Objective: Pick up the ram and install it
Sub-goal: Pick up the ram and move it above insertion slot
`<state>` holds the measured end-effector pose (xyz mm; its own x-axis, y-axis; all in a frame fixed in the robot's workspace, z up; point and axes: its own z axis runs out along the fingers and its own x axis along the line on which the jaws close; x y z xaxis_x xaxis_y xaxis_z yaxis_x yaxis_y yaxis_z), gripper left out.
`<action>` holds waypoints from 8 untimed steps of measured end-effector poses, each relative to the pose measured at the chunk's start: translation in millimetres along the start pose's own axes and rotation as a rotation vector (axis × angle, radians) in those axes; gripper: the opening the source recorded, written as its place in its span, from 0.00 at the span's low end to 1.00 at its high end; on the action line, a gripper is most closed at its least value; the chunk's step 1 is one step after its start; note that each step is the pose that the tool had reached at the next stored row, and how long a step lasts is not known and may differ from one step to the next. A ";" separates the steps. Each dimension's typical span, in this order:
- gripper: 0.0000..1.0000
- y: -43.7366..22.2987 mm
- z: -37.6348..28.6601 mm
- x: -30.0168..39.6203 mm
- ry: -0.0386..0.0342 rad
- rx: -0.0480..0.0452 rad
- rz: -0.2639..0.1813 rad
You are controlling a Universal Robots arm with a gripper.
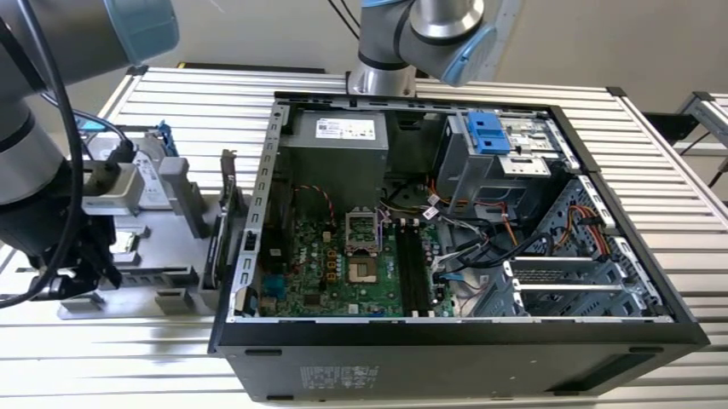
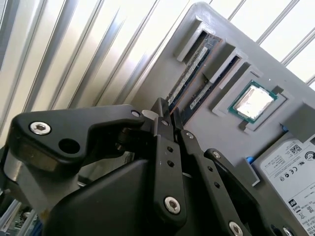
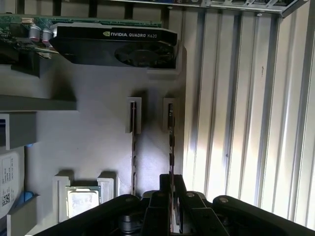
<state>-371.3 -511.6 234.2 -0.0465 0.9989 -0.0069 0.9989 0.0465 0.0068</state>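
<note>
Gripper (image 1: 75,281) hangs over one grey tray (image 1: 136,281) in the exterior view. In the second wrist view its fingers (image 2: 165,147) pinch the ram (image 2: 196,66), upright above its slot. In the first wrist view, a second ram stick (image 3: 133,147) stands just beside the gripper, and one processor (image 3: 83,201) lies beyond.

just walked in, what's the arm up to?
The arm's gripper is down over the grey parts tray beside the open PC case. It holds the ram, which is on edge above the slot nearest the tray's edge. A second stick sits in the next slot. The ram is lifted but not yet installed.
</note>
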 end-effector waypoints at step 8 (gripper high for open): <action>0.00 0.0 -7.0 0.0 0.0017 0.0000 0.017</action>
<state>-371.3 -511.6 241.2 -0.0299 0.9995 -0.0051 0.9995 0.0300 0.0068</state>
